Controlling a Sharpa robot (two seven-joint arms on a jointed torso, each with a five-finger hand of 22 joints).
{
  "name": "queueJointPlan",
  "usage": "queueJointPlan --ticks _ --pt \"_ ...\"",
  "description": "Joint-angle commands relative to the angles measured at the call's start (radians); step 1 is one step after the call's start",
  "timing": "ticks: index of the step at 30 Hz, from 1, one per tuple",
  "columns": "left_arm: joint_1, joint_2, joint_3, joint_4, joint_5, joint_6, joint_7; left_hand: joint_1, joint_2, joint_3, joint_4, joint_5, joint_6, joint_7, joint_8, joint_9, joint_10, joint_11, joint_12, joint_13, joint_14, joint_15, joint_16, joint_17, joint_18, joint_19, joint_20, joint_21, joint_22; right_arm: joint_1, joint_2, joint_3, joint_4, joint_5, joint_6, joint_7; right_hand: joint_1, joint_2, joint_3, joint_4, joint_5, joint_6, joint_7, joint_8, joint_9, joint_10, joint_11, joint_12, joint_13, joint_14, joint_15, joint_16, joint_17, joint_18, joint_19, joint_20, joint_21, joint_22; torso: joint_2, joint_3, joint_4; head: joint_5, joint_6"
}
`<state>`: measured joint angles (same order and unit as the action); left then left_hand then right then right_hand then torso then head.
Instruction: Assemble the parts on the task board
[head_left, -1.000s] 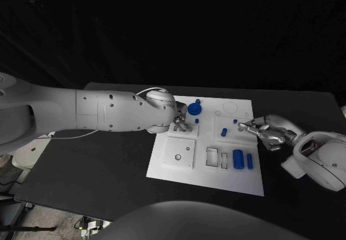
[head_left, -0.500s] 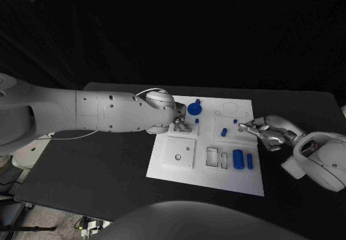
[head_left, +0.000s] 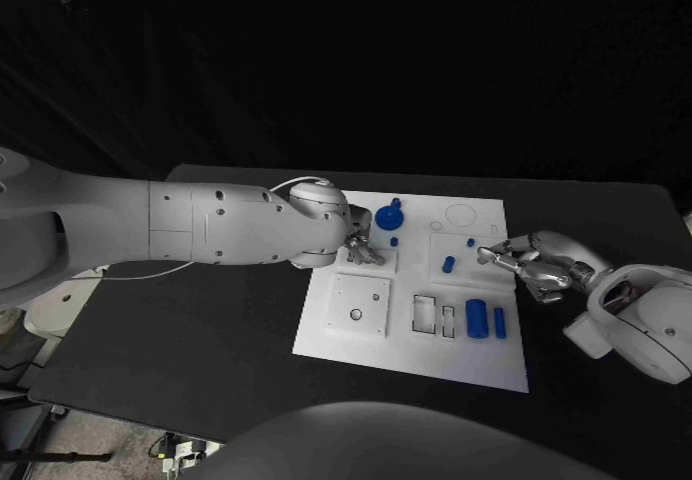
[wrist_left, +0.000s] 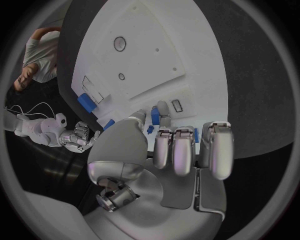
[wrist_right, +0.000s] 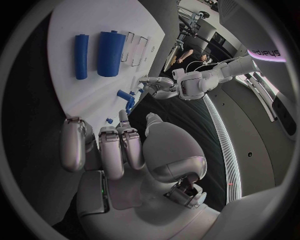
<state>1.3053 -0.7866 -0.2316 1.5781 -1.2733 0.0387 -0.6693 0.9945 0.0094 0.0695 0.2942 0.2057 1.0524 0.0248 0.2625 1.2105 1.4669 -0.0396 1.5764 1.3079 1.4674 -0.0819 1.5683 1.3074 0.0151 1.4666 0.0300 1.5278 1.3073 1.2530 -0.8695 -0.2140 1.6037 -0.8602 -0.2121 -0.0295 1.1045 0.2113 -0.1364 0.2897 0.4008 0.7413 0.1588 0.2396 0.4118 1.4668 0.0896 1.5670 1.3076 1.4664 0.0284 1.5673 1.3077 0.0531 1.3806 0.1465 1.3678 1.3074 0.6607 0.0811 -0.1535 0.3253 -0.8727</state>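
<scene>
1. Over the task board (head_left: 411, 345), nothing I can make out has moved since a second ago: both my hands and every part sit as they did.
2. My left hand (head_left: 361, 248) hangs over the task board's far left part, fingers (wrist_left: 182, 155) curled together; small blue parts (wrist_left: 154, 116) show at the fingertips, but I cannot tell whether I am pinching one.
3. My right hand (head_left: 531, 262) sits at the task board's right edge, fingers curled in with nothing in them.
4. On the task board stand a blue knob (head_left: 392, 213), a short peg (head_left: 447, 265) and two blue cylinders (head_left: 486, 321) near its right side.
5. Under the task board lies the black table (head_left: 188, 350), with dark surroundings beyond it.
</scene>
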Motion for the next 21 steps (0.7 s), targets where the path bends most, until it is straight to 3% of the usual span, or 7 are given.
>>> queueJointPlan --ticks 1,7,13,21 --pt "0.0 -0.001 0.0 0.004 0.006 -0.012 0.005 -0.022 -0.004 -0.017 0.0 -0.005 0.004 0.006 -0.004 0.002 0.104 0.008 -0.006 0.263 0.103 0.005 0.002 0.263 -0.004 0.077 0.007 -0.003 0.248 -0.001 -0.001 0.0 0.001 -0.004 0.017 -0.002 0.009 0.005 -0.001 -0.002 0.004 0.002 0.007 0.0 -0.001 0.104 0.005 0.004 0.263 0.104 0.01 0.003 0.263 0.01 -0.005 0.001 -0.007 0.18 0.0 0.0002 0.0003 0.0 0.0" --pt "0.0 -0.003 0.0 0.004 0.007 -0.015 0.006 -0.062 -0.005 -0.063 0.0 -0.008 0.002 0.009 -0.007 0.005 0.104 0.009 -0.006 0.263 0.103 0.006 0.002 0.263 -0.003 0.076 0.008 -0.005 0.248 -0.001 -0.001 0.0 0.0 -0.004 0.018 -0.003 0.009 0.005 -0.001 -0.003 0.005 0.002 0.007 0.0 -0.001 0.104 0.005 0.004 0.263 0.104 0.01 0.003 0.263 0.01 -0.005 0.001 -0.007 0.18 -0.001 0.0001 -0.0004 0.001 0.0" --pt "0.0 -0.006 0.0 0.005 0.006 -0.017 0.005 -0.079 0.01 -0.086 0.0 0.003 0.0 0.01 -0.01 0.006 0.104 0.01 -0.006 0.263 0.103 0.007 0.002 0.263 -0.003 0.076 0.008 -0.005 0.248 -0.001 -0.002 0.0 0.0 -0.004 0.02 -0.004 0.01 0.005 -0.001 -0.003 0.005 0.002 0.007 0.0 -0.002 0.104 0.005 0.004 0.263 0.104 0.01 0.003 0.263 0.01 -0.005 0.001 -0.007 0.18 0.0 0.0004 0.0001 0.001 0.0" --pt "0.0 -0.008 0.0 0.006 0.009 -0.019 0.007 -0.048 0.037 -0.109 -0.002 0.115 -0.003 0.008 -0.015 0.011 0.104 0.01 -0.006 0.263 0.103 0.007 0.002 0.263 -0.003 0.075 0.008 -0.006 0.247 -0.001 -0.002 0.0 -0.001 -0.004 0.021 -0.006 0.01 0.005 -0.001 -0.003 0.005 0.002 0.007 0.0 -0.002 0.104 0.005 0.004 0.263 0.104 0.01 0.003 0.263 0.01 -0.005 0.001 -0.007 0.18 0.0 0.0002 -0.0001 0.001 0.0"
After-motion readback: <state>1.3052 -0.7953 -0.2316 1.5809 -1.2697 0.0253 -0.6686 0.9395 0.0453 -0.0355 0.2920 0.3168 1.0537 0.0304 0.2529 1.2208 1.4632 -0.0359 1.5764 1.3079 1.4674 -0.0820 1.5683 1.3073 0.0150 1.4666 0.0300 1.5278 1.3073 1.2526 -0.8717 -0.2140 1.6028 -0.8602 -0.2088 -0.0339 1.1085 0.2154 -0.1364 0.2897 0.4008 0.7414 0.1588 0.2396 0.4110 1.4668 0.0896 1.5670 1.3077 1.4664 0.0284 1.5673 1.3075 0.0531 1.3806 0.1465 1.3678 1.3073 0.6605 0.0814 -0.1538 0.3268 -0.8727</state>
